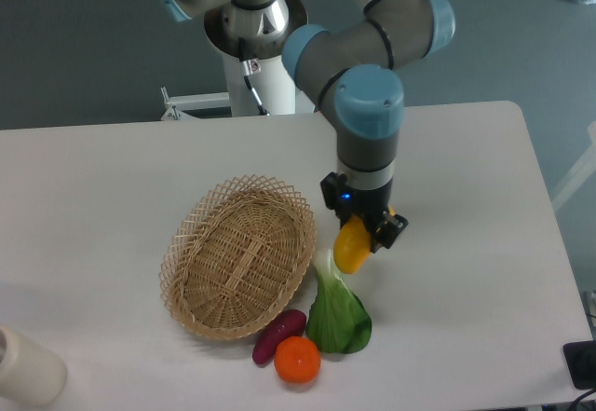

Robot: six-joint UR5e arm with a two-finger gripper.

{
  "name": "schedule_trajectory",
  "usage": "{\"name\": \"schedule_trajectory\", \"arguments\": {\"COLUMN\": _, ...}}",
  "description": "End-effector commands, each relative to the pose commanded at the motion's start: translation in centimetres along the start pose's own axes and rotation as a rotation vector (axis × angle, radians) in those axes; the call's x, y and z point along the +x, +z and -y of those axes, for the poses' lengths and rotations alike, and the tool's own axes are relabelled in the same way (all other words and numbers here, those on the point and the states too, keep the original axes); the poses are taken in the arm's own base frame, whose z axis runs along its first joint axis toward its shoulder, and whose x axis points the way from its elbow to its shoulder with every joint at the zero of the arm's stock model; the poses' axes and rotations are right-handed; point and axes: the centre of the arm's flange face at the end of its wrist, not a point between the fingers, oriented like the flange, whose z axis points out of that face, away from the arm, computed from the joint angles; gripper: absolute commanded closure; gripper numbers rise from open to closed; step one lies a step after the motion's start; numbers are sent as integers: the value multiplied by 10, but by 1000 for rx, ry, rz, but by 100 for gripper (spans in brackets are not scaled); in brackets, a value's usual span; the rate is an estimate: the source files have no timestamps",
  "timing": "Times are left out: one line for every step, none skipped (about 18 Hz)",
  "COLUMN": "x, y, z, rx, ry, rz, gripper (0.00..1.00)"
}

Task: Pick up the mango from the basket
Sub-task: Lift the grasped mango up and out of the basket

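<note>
While the basket point(238, 260) sits empty at the left, the purple vegetable point(278, 335) and the orange point(297, 359) lie just outside its near rim; right of the basket lies a leafy green point(337, 313); above it the gripper point(358, 234) pinches the mango point(352, 246), apparently lifted out and held off the white table point(466, 225); beyond the table, grey floor.

One basket point(237, 257), one mango point(351, 247), one orange point(297, 359), one eggplant point(278, 335), one bok choy point(337, 313).
</note>
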Motion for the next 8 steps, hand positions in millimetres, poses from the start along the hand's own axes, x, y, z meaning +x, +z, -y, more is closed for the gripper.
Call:
{"name": "schedule_trajectory", "arguments": {"x": -2, "y": 1, "z": -7, "rx": -2, "ry": 22, "rz": -3, "gripper": 62}}
{"name": "schedule_trajectory", "arguments": {"x": -3, "y": 2, "z": -15, "rx": -4, "ry": 32, "rz": -5, "gripper": 62}}
{"name": "schedule_trajectory", "arguments": {"x": -5, "y": 4, "z": -20, "rx": -5, "ry": 42, "rz": -8, "gripper": 62}}
{"name": "schedule_trajectory", "arguments": {"x": -6, "y": 4, "z": -22, "rx": -5, "ry": 46, "rz": -6, "gripper": 62}}
{"name": "schedule_trajectory", "arguments": {"x": -7, "y": 4, "z": -30, "rx": -6, "ry": 42, "rz": -6, "gripper": 62}}
{"name": "schedule_trajectory", "arguments": {"x": -9, "y": 4, "z": -33, "rx": -5, "ry": 46, "rz": -6, "gripper": 62}}
{"name": "schedule_trajectory", "arguments": {"x": -10, "y": 3, "z": -37, "rx": -6, "ry": 56, "rz": -4, "gripper": 62}}
{"name": "schedule_trajectory", "arguments": {"x": -11, "y": 3, "z": -41, "rx": -2, "ry": 63, "rz": -4, "gripper": 62}}
